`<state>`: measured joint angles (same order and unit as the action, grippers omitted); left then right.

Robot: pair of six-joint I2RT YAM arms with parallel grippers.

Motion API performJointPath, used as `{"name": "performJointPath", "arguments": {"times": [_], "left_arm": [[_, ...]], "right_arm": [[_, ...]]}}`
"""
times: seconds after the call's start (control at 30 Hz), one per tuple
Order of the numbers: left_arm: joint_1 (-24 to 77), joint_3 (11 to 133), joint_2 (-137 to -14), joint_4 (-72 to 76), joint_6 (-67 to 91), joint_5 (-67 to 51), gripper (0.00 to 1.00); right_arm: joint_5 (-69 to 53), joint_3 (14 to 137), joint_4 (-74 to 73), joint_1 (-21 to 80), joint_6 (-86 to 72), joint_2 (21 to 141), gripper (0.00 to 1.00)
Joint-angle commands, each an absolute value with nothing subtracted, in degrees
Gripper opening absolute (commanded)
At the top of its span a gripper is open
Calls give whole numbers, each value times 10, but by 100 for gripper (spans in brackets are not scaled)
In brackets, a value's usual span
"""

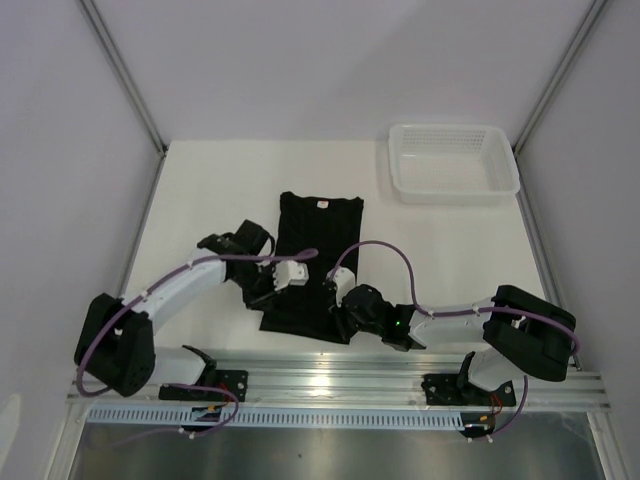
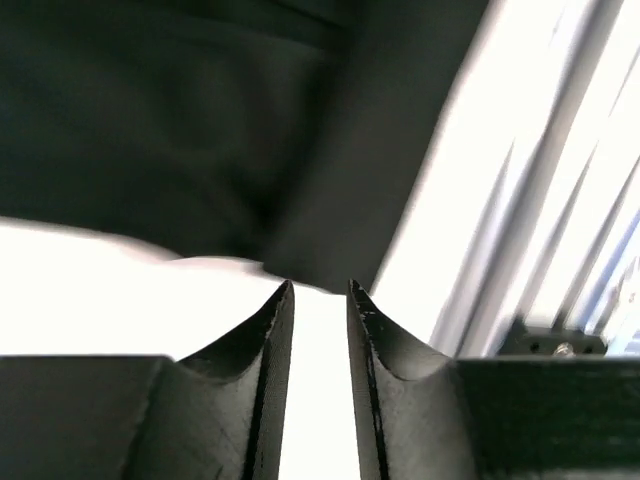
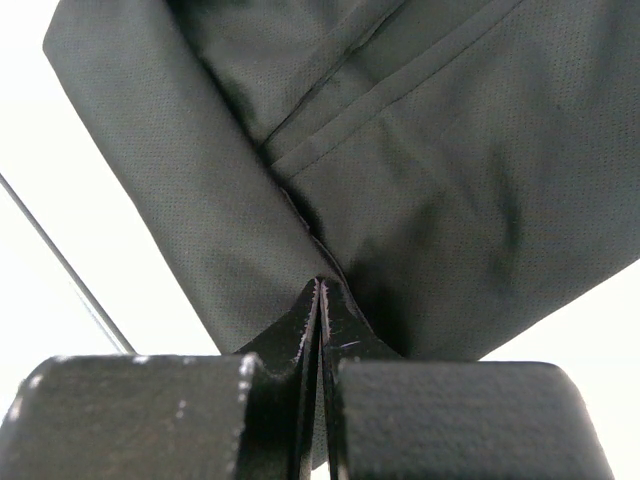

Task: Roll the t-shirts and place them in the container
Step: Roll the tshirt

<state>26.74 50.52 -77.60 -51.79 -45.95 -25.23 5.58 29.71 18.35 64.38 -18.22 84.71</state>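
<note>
The black t-shirt (image 1: 322, 232) lies folded into a long narrow strip in the middle of the table, with its pale neck label (image 1: 322, 205) at the far end. My left gripper (image 1: 266, 297) is at the shirt's near left corner. In the left wrist view it (image 2: 320, 290) is open, with only bare white table between the fingers and the shirt's edge (image 2: 200, 120) just beyond the tips. My right gripper (image 1: 336, 303) is at the near right corner. In the right wrist view it (image 3: 321, 283) is shut on a fold of the shirt (image 3: 450, 150).
A white mesh basket (image 1: 455, 190) stands at the back right of the white table (image 1: 200, 200). An aluminium rail (image 1: 340, 385) with the arm bases runs along the near edge. Grey walls enclose both sides.
</note>
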Motion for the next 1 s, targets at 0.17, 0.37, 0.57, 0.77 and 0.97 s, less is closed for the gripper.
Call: {"name": "performJointPath", "arguments": {"times": [0.17,0.37,0.57,0.77,0.97], "left_arm": [[336,377,-701,-431,-584,-196,40],[365,393,-732,-421,-590,-181,42],[395,362,-726,-418,-556,-169,48],[396,359,-687,-410,-524,-121,45],[378,347,-603,-485,-603,-122,47]], "right_arm": [[79,308,185,643,-213,837,1],[94,308,185,650,-219,837,1],[103,303,184,652,-217,831,1],[106,300,171,653,-221,822,1],[116,300,170,654,-227,821,1]]}}
